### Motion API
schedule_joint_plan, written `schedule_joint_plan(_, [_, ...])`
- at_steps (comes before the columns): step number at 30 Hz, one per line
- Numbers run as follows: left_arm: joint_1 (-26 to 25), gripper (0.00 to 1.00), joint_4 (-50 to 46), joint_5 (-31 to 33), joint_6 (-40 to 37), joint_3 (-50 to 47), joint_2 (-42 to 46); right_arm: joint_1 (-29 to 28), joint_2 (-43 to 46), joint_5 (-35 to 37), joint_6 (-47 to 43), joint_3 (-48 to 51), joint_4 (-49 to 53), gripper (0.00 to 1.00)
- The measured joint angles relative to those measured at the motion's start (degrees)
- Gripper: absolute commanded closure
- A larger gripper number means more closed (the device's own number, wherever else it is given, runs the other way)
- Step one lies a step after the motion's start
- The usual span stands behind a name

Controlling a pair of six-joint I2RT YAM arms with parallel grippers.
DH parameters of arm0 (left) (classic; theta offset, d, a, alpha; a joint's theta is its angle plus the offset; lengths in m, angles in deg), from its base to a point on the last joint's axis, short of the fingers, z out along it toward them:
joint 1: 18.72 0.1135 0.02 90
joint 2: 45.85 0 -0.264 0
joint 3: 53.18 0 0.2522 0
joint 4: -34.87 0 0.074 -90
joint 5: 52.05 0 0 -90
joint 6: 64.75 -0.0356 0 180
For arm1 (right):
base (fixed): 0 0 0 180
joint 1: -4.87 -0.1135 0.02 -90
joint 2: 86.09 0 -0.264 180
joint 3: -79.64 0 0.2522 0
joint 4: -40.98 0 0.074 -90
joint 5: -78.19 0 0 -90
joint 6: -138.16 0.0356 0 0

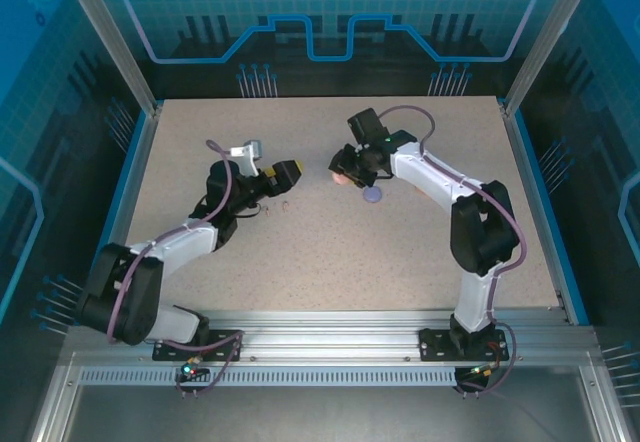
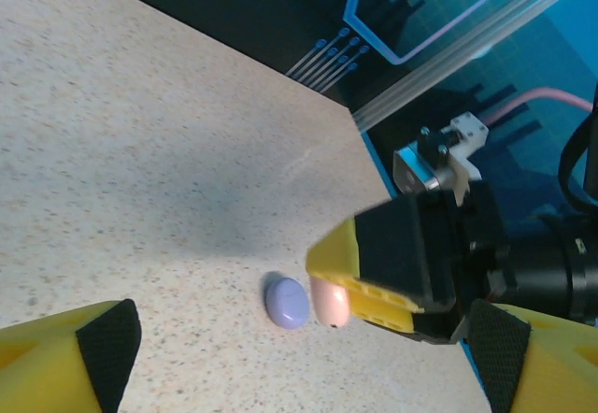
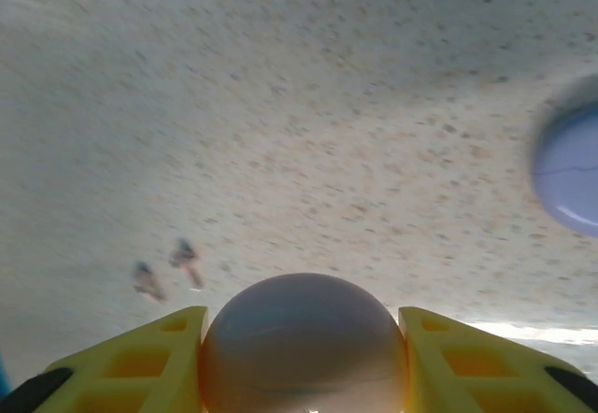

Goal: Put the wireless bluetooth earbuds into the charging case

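Near the middle of the bench (image 1: 460, 152), the right pincer (image 3: 304, 357) pinches a pale pink case (image 2: 329, 303), its rounded shell bulging between the yellow fingers. A purple case (image 2: 286, 301) lies just beside it. Two tiny earbuds (image 3: 185, 262), too blurred to tell their colour, lie loose left of centre in the top view, under the left pincer (image 1: 288, 175), which is spread wide with nothing between its pads.

The smooth dome could squirt out of so narrow a pinch. The two pincers face each other closely and may knock. Wide fingers could flick the buds away. I cannot tell whether the pink lid is open.

The right arm reaches from lower right, elbow raised, wrist dipped low. The left arm stretches from lower left, its pincer pointing right.
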Motion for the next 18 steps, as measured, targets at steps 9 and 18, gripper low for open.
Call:
schedule_joint_plan(9, [-3.7, 0.25, 19.7, -1.2, 4.7, -3.5, -11.0, -0.5, -0.7, -1.6, 16.4, 0.0, -4.5, 0.62])
schedule_joint_plan(18, [-6.5, 0.40, 31.0, -0.3, 6.5, -3.6, -18.5, -2.5, -0.7, -0.6, 22.9, -0.1, -4.7, 0.62])
